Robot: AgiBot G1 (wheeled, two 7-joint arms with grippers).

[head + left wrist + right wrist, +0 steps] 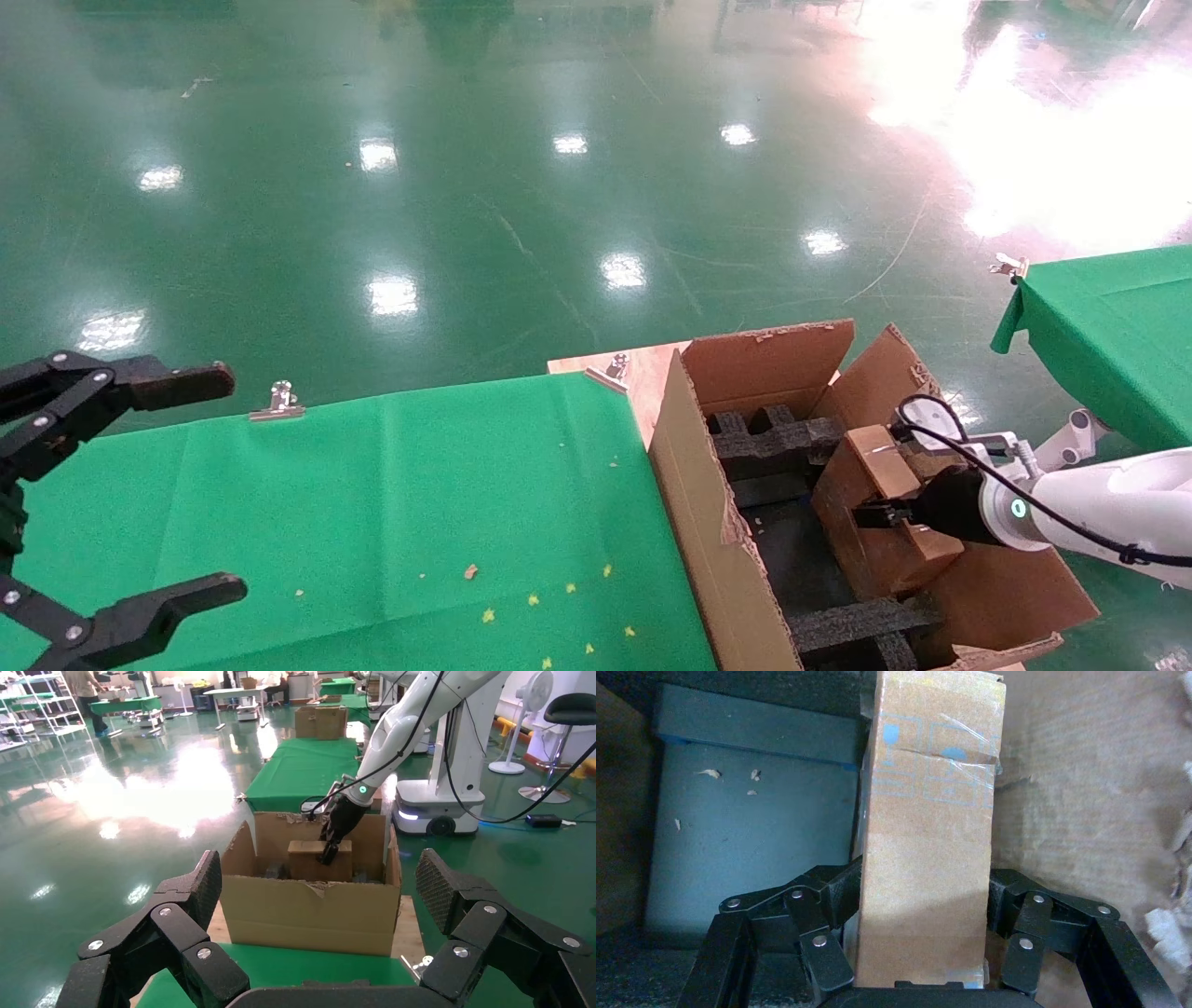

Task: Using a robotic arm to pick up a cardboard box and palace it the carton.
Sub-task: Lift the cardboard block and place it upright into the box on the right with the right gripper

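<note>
We count one small brown cardboard box (875, 508) clamped between right black gripper (880, 515) fingers, inside one large flapped brown carton (698, 503); left black gripper (200, 485) spread apart.

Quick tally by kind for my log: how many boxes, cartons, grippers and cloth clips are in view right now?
Small box: 1, held in the right gripper inside the carton
Cartons: 2
Grippers: 2, the left gripper open over the green cloth
Clips: 3
Total: 8
</note>
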